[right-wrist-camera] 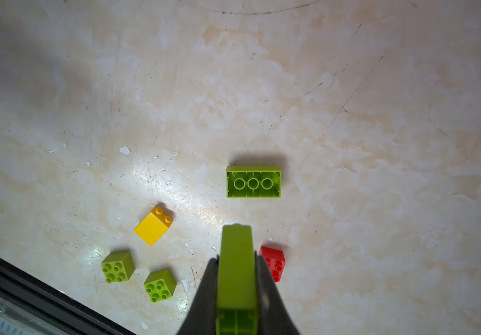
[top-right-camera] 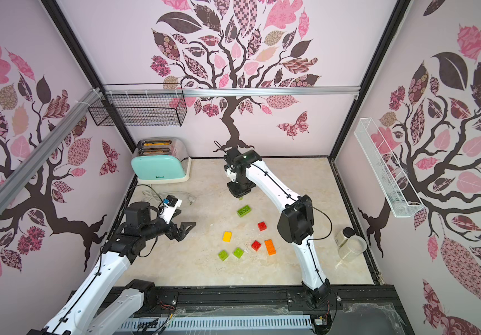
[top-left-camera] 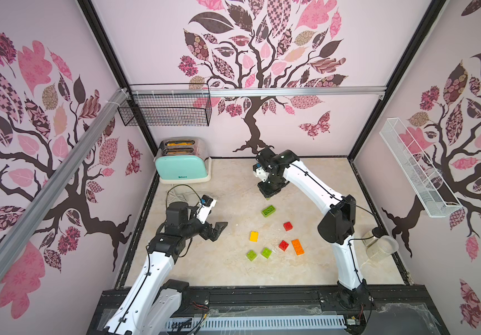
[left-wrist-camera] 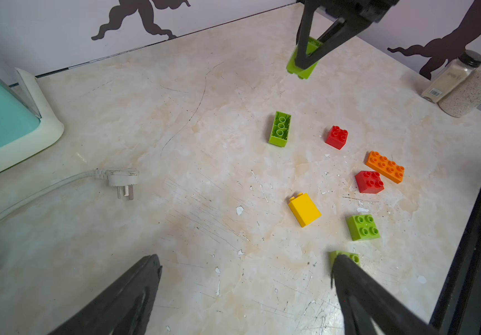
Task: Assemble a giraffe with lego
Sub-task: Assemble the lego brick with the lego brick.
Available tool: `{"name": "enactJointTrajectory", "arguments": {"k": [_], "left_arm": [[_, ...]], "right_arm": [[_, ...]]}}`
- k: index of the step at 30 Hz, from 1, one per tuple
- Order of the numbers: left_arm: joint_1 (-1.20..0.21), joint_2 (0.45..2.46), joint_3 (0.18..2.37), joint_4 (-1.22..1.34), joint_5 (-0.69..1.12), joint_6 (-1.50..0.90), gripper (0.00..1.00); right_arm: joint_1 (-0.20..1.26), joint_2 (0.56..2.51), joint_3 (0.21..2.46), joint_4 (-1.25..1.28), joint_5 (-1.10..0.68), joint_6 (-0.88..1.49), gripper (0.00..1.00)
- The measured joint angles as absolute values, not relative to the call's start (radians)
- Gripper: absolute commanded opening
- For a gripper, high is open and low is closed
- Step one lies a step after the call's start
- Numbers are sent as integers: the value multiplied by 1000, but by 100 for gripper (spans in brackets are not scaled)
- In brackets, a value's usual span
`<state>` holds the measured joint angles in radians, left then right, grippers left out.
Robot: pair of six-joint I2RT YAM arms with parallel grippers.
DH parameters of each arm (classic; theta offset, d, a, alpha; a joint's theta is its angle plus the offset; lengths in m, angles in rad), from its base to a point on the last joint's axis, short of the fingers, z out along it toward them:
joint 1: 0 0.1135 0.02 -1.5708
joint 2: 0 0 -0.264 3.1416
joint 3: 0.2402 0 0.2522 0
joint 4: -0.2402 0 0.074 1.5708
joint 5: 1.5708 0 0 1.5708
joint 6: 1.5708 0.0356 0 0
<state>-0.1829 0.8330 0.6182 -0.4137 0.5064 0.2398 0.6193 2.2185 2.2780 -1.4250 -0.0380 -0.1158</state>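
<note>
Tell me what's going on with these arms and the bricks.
Two robot arms are at the start of building a lego giraffe. The right gripper is shut on a lime green brick, held up off the table near the back. The left gripper hangs open and empty to one side. Seven bricks lie loose on the table: a long green brick turned studs-down, two red bricks, a yellow brick on its side, a long orange brick and two small green bricks.

Left tool [top-left-camera: 216, 230] spread wide, right tool [top-left-camera: 267, 196] pointing down, pinched closed
</note>
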Motion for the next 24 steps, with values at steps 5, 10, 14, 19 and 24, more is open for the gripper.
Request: {"name": "enactJointTrajectory", "arguments": {"k": [5, 10, 14, 19, 24], "left_arm": [[-190, 839, 600, -405, 509, 245, 98], [-191, 840, 585, -388, 512, 251, 98], [-191, 842, 576, -383, 517, 260, 98], [-191, 849, 574, -375, 516, 260, 98], [-191, 849, 572, -364, 512, 259, 98]], "right_arm": [[619, 2302, 2289, -1435, -42, -121, 0], [618, 2318, 2289, -1436, -53, -136, 0], [614, 2352, 2308, -1442, -60, -133, 0], [610, 2403, 2310, -1443, -83, -118, 0], [610, 2413, 2310, -1443, -81, -94, 0]]}}
